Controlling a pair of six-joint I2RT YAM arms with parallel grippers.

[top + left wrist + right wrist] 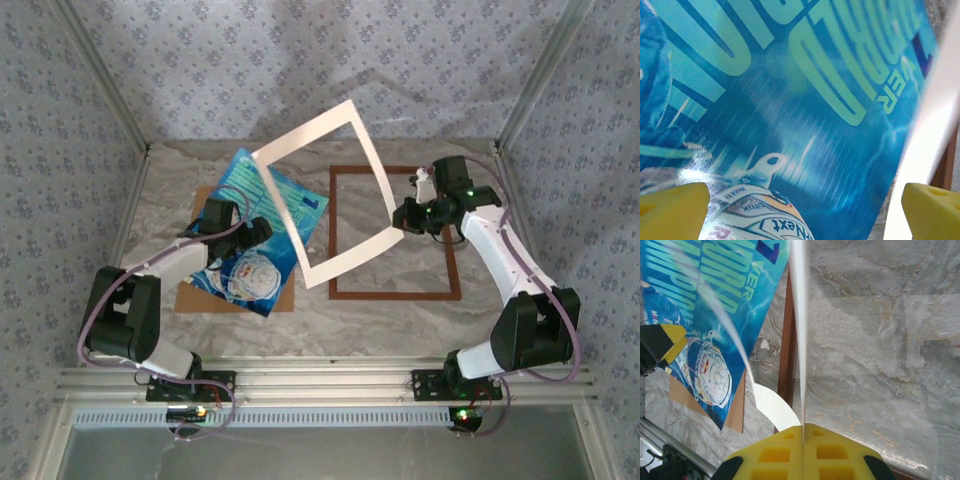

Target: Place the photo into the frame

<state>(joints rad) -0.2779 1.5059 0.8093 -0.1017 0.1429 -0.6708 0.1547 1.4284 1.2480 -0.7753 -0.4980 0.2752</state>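
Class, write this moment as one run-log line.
left end effector: open, over photo | right end effector: shut on mat, aloft | photo: on backing board | frame: on table, without photo

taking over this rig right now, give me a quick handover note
Left gripper: open, fingers close over the photo, gripping nothing.
Right gripper: shut on one edge of the cream mat, which it holds tilted in the air between the photo and the frame.
Photo: face up on the brown backing board, on the left of the table.
Frame: flat on the table to the right, with no photo in it.
Done: the mat is picked up.
Left: pick up the photo, lay it in the frame, then probably put the mat back.
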